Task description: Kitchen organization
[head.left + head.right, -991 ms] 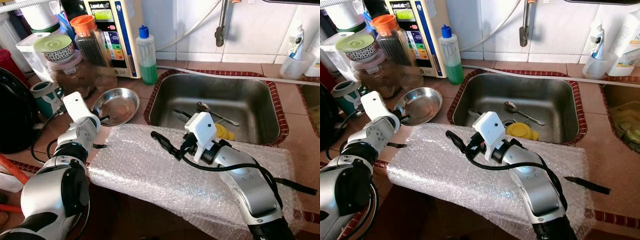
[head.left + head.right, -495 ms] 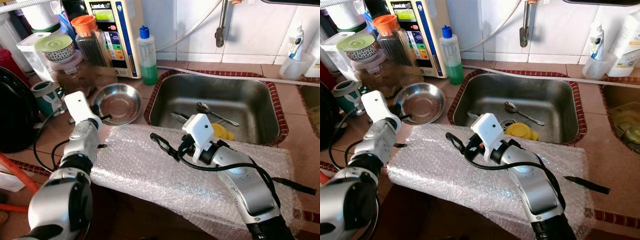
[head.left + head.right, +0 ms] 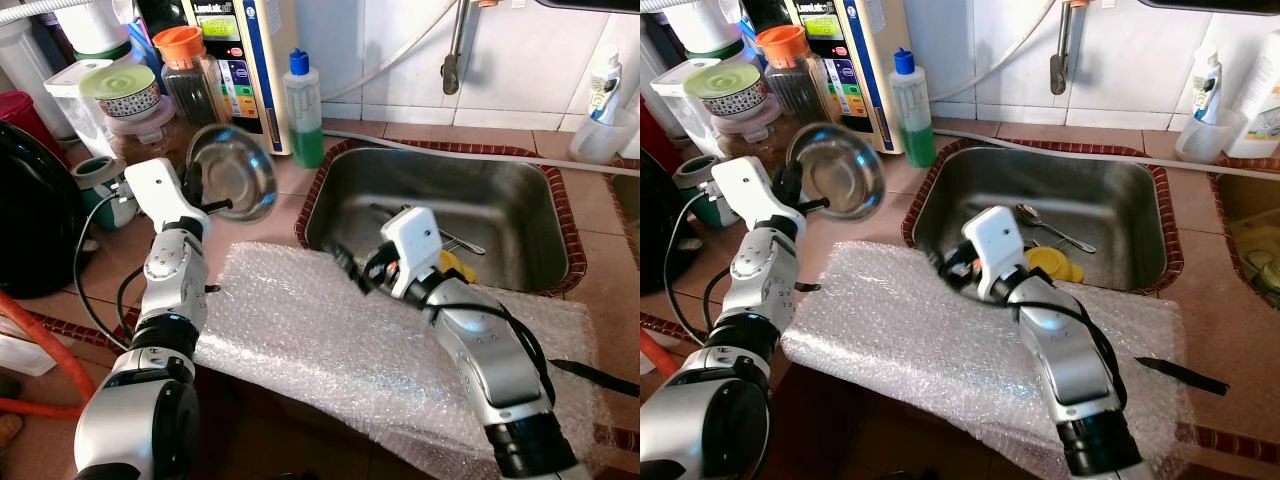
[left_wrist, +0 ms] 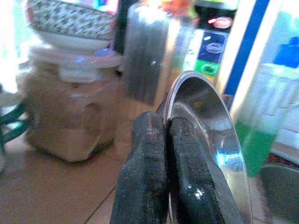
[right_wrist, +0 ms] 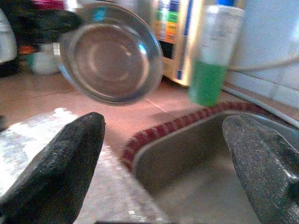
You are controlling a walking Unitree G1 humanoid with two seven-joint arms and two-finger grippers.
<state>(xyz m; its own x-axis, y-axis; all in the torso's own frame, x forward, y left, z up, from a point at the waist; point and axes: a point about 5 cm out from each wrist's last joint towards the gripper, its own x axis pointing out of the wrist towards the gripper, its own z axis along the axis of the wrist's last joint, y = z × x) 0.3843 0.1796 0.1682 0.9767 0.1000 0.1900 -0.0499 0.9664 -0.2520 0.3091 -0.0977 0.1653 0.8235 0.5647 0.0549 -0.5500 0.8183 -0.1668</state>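
A small steel bowl (image 3: 238,170) hangs tilted above the counter, left of the sink (image 3: 520,195). My left gripper (image 3: 207,203) is shut on its rim, and in the left wrist view the two fingers (image 4: 149,154) pinch the bowl's edge (image 4: 205,140). My right gripper (image 3: 347,266) is open over the far edge of the bubble wrap sheet (image 3: 320,340), at the sink's near left corner. In the right wrist view its fingers (image 5: 56,168) stand wide apart, nothing between them, facing the bowl (image 5: 110,58). A spoon (image 3: 1042,223) and a yellow lid (image 3: 1057,263) lie in the sink.
A green soap bottle (image 3: 303,108), several jars (image 3: 130,110) and a water appliance (image 3: 245,60) crowd the back left. A black appliance (image 3: 30,220) stands at the far left. A black knife (image 3: 1185,377) lies at the sheet's right end. A tap (image 3: 456,50) hangs above the sink.
My left gripper has lifted the steel bowl off the counter and tilted it up. My right gripper has moved right, from over the sheet to the sink's corner.
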